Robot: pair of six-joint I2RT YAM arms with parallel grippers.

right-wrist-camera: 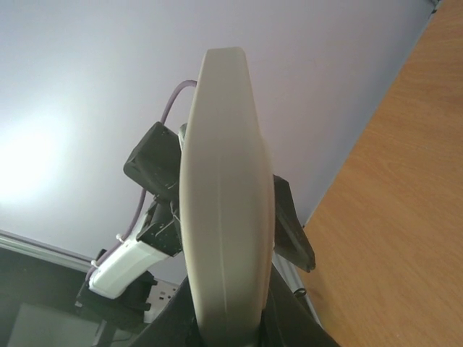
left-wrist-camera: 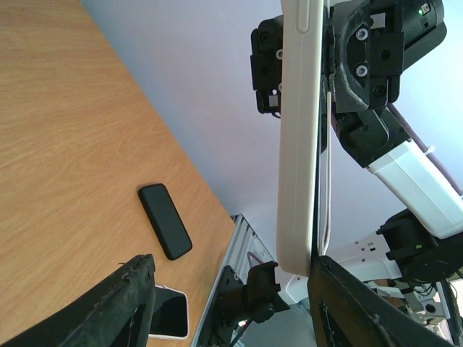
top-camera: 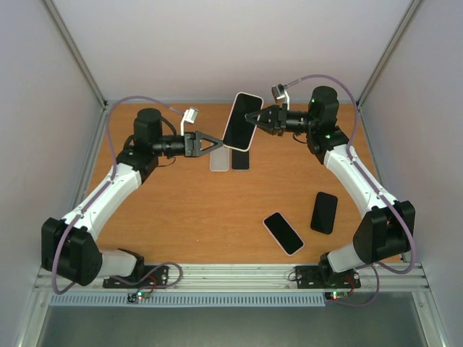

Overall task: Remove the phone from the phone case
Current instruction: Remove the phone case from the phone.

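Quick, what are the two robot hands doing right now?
Left gripper: open, next to the cased phone, holding nothing.
Right gripper: shut on the cased phone, holding it above the table.

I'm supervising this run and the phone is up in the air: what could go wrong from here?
The right gripper holds the cased phone by one edge, well above the table; a hard tug from the left gripper could twist it loose and drop it.
The left gripper's open jaws sit unevenly around the phone's lower end, one finger far nearer; closing may clamp phone and case together instead of separating them.
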